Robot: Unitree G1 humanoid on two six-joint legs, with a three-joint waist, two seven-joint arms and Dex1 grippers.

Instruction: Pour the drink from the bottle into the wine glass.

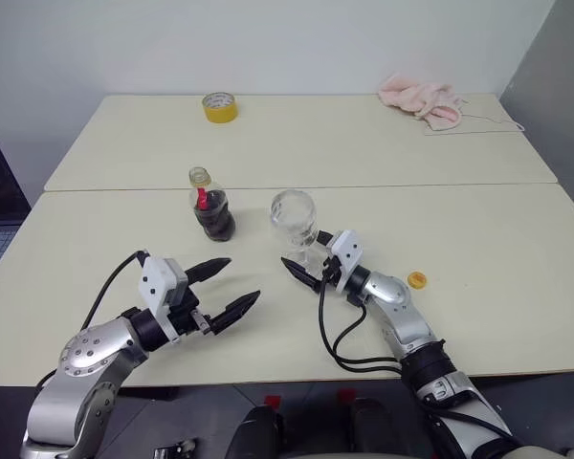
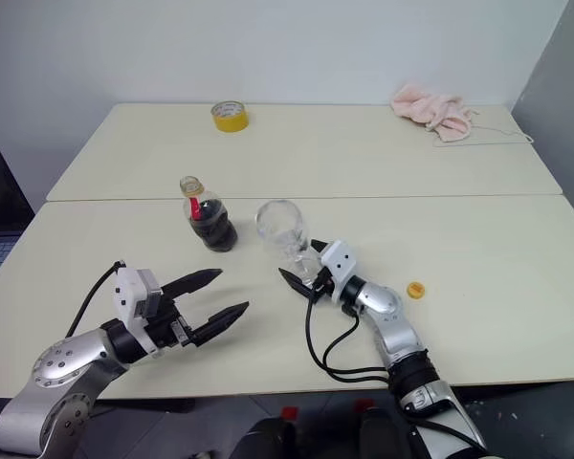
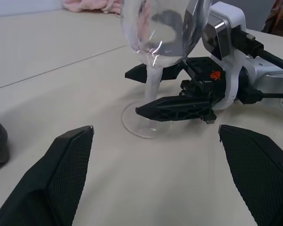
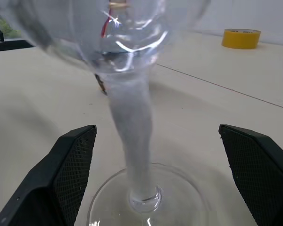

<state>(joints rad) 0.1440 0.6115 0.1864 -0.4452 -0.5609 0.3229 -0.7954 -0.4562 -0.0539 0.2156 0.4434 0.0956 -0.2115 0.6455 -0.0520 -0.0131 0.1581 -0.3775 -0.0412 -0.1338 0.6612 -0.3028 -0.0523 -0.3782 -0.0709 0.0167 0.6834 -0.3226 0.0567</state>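
Both arms are silver-grey metal with black joints, and looping black cables run along each. The left gripper and right gripper have white housings and black, pointed fingers with mesh-textured pads.

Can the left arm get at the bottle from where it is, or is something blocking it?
Probably yes. The left claw is open and has the bottle ahead to its left across bare table. The wine glass and the right claw stand off to the right, not between them.
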